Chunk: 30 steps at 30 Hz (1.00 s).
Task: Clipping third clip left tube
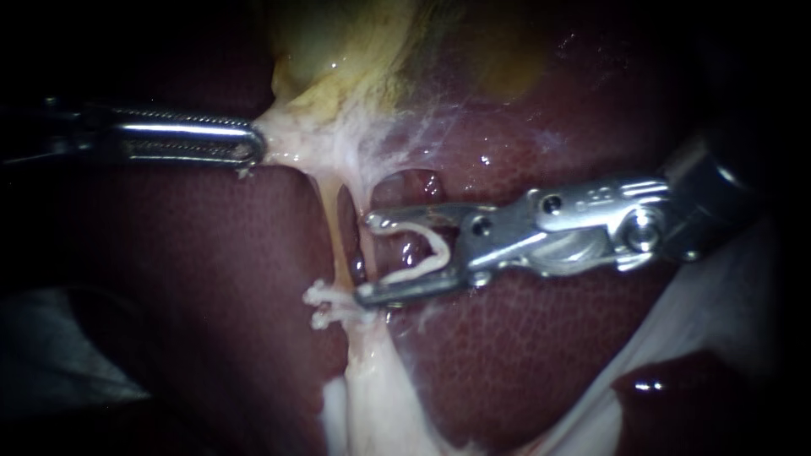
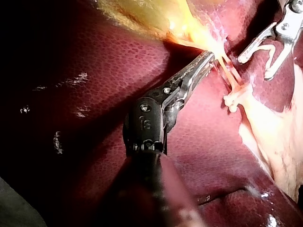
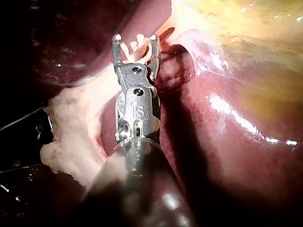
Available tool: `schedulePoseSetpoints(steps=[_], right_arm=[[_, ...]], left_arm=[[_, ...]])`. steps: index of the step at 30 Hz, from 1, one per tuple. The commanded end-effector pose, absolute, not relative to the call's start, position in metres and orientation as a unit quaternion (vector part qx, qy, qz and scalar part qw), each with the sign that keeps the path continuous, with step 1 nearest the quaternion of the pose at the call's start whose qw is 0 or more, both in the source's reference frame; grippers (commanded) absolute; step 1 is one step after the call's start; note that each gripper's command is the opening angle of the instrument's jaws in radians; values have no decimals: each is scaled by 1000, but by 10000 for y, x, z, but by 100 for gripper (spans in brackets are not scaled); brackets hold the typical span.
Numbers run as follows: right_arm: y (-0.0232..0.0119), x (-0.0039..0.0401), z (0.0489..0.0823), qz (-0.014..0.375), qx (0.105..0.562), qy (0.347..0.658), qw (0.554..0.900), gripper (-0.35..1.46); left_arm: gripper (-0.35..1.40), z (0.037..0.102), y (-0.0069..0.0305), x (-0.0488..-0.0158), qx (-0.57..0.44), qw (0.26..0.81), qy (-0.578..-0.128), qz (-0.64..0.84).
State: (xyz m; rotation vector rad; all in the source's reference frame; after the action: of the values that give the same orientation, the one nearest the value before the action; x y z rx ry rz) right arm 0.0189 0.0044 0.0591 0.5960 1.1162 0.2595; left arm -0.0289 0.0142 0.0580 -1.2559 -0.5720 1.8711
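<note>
The left tube [image 1: 331, 228] is a thin, pale yellow strand stretched taut over the liver [image 1: 524, 355], running from the webbed pale tissue [image 1: 338, 148] under the gallbladder [image 1: 338, 51] toward the thicker white stalk below. Two white clips [image 1: 319, 306] sit on its lower end, one just beside the other, both closed across it; the left wrist view shows them as a white knot [image 2: 232, 100] on the same strand. A darker red tube [image 1: 355, 245] runs just beside the left tube, on the side of the right instrument.

The right instrument [image 1: 369, 257] comes in level, its end effector spread wide with a loaded clip [image 1: 431, 253] seated between the jaws, one leg along each, so both jaws bear on it. The jaw tips lie against the red tube, above the two clips; the left tube shows just past the tips, not between them.

The left instrument [image 1: 253, 150] has its end effector closed narrow on the pale tissue, which is drawn out to a point toward its own side.

Liver fills nearly all the rest, dark red, wet, finely mottled. A white sheet [image 1: 718, 312] lies at its edge beneath the right instrument's shaft, and a grey patch [image 1: 59, 363] shows in the lower left corner. The surface beneath and the room are lost in darkness.
</note>
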Motion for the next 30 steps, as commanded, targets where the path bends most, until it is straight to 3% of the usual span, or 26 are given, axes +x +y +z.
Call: schedulePoseSetpoints(steps=[1, 13, 22, 30], right_arm=[[43, 193, 598, 121, 283, 522, 796, 50], [42, 196, 662, 122, 315, 527, 780, 50], [47, 204, 668, 123, 325, 553, 757, 49], [52, 228, 668, 128, 359, 584, 717, 48]], left_arm=[[-35, 580, 142, -289, -496, 397, -226, 739], [-35, 579, 142, -288, -496, 397, -226, 739], [-35, 579, 141, -288, -496, 397, -226, 739], [-35, 578, 141, -288, -496, 397, -226, 739]])
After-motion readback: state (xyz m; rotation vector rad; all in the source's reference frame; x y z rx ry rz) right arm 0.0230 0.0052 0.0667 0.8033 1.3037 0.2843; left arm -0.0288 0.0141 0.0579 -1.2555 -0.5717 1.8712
